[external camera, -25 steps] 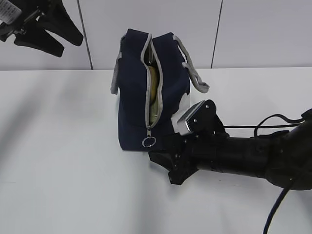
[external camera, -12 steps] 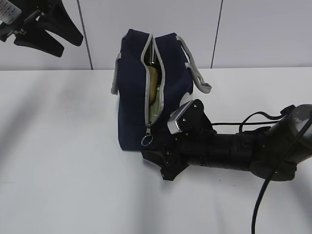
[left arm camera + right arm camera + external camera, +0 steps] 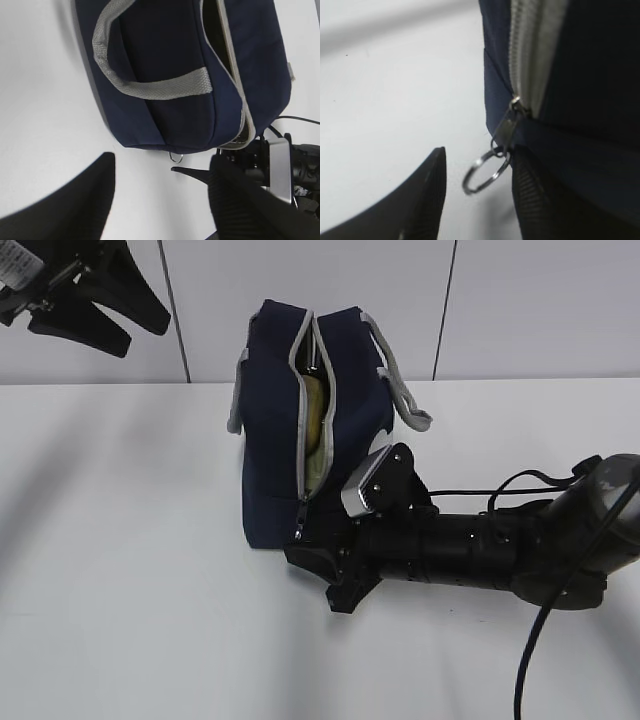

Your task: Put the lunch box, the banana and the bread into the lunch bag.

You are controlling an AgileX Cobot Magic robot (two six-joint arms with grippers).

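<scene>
Since a second ago my right arm has slid forward and left along the white table (image 3: pixel 120 570), so the right gripper (image 3: pixel 477 185) now brackets the small metal ring pull (image 3: pixel 485 172) at the foot of the grey zipper (image 3: pixel 532 55); in the exterior view the ring is hidden behind it. Its jaws stand apart, one on each side of the ring, the right-hand one just touching it, with nothing clamped yet. The left gripper (image 3: pixel 160 200) hangs high and well clear, jaws apart, holding nothing.

The boxy navy-blue fabric lunch bag (image 3: pixel 270 430) stands on the table, its zipper open most of the way, with something pale yellow showing inside; I cannot tell which item it is. No lunch box, banana or bread lies out on the table in these views.

I judge the bag soft and light: a pull on the slider may drag or tip it unless the other side is braced. The ring is thin, smooth and dangling freely, so it could slip or swing aside. I would pinch it flat across its plane, close to the slider tab (image 3: pixel 506 127).
</scene>
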